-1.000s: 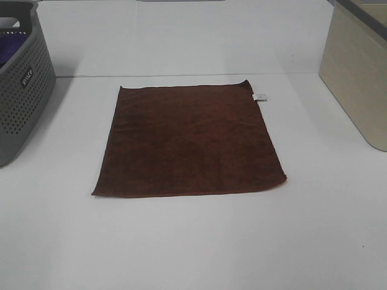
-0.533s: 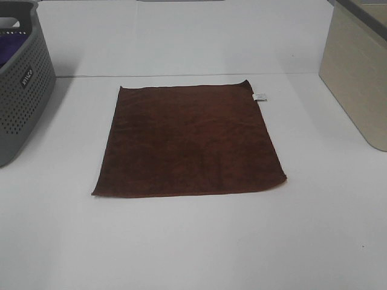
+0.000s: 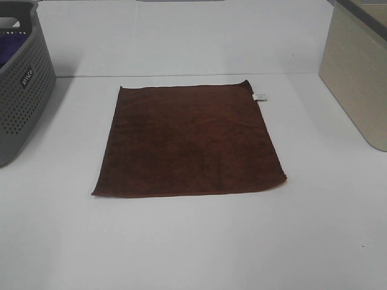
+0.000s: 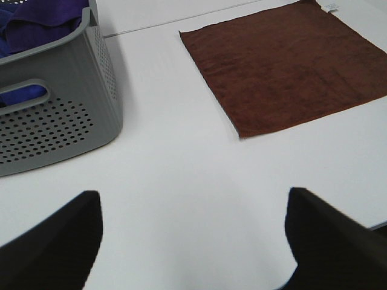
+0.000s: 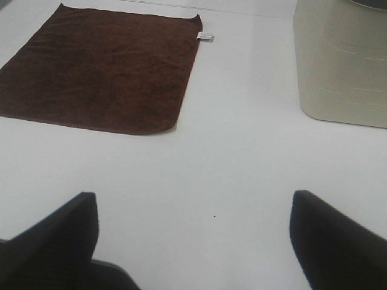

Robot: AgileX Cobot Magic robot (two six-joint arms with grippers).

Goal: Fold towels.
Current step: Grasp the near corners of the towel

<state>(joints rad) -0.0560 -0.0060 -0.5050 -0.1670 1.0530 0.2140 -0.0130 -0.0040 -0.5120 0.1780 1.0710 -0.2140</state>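
Observation:
A dark brown towel (image 3: 188,140) lies flat and unfolded in the middle of the white table, with a small white tag (image 3: 259,96) at its far right corner. Neither arm shows in the exterior high view. The left wrist view shows the towel (image 4: 290,66) well ahead of my left gripper (image 4: 193,241), whose black fingers (image 4: 54,248) stand wide apart over bare table. In the right wrist view my right gripper (image 5: 193,241) is likewise open with nothing in it, and the towel (image 5: 100,66) with its tag (image 5: 206,37) lies ahead of it.
A grey perforated basket (image 3: 21,78) holding a purple cloth (image 4: 36,15) stands at the far left of the table. A beige bin (image 3: 357,72) stands at the far right. The white table (image 3: 193,241) has bare surface in front of the towel.

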